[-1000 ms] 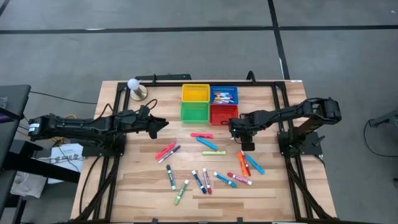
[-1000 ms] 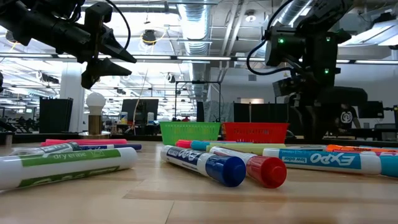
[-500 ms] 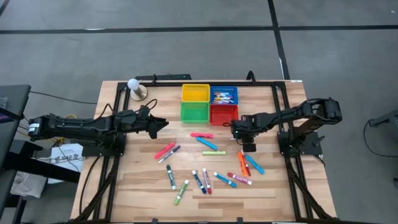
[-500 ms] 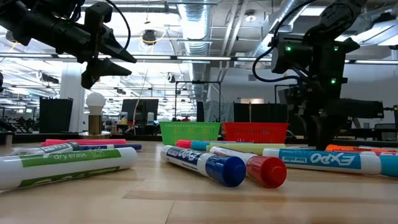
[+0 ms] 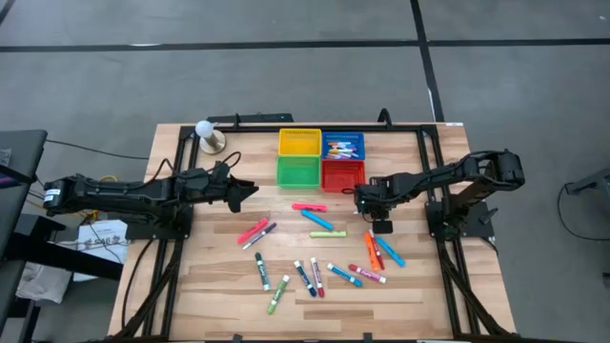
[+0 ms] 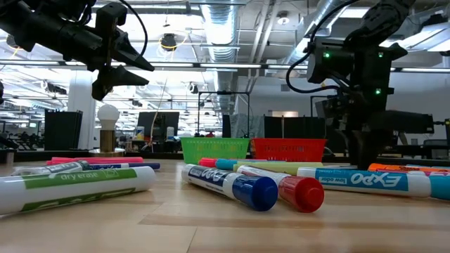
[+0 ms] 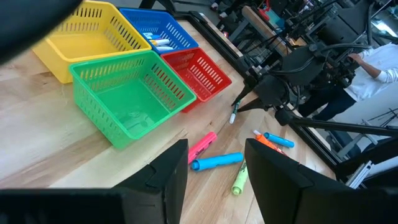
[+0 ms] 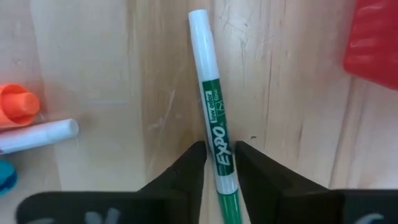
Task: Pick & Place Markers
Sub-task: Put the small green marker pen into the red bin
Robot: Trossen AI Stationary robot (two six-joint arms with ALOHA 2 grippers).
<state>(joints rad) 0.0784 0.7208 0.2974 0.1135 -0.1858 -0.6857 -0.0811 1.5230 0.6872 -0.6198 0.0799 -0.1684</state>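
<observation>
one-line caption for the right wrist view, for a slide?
Right gripper closed on a thin green-and-white marker above the wooden table, red basket at the edge.

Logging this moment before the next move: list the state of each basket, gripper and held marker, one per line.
Left gripper: open, empty.
Right gripper: shut on thin green-and-white marker.
Green mesh basket: empty.
Blue mesh basket: holds markers.
Red mesh basket: empty.
Yellow mesh basket: empty.
</observation>
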